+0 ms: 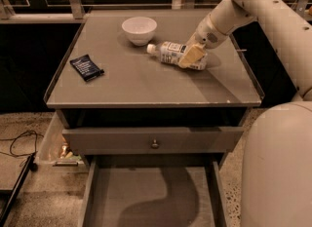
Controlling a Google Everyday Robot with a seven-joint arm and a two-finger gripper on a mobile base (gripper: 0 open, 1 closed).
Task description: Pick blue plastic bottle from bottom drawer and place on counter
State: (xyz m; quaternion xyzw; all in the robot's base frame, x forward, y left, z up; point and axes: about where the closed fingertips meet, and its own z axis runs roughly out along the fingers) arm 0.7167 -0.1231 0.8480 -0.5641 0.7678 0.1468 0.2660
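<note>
The blue plastic bottle [168, 53] lies on its side on the counter [146, 87], its white cap pointing left toward the bowl. My gripper [192, 55] is down at the bottle's right end, on or around its body, with the white arm reaching in from the upper right. The bottle's right end shows past the gripper. The bottom drawer [117, 197] is pulled open at the lower edge of the view, and its grey floor is bare with a dark shadow across it.
A white bowl [139, 28] stands at the back of the counter, just left of the bottle cap. A dark blue snack packet [87, 67] lies at the counter's left. The knobbed drawer [155, 143] above the bottom one is closed. My white base [278, 172] fills the lower right.
</note>
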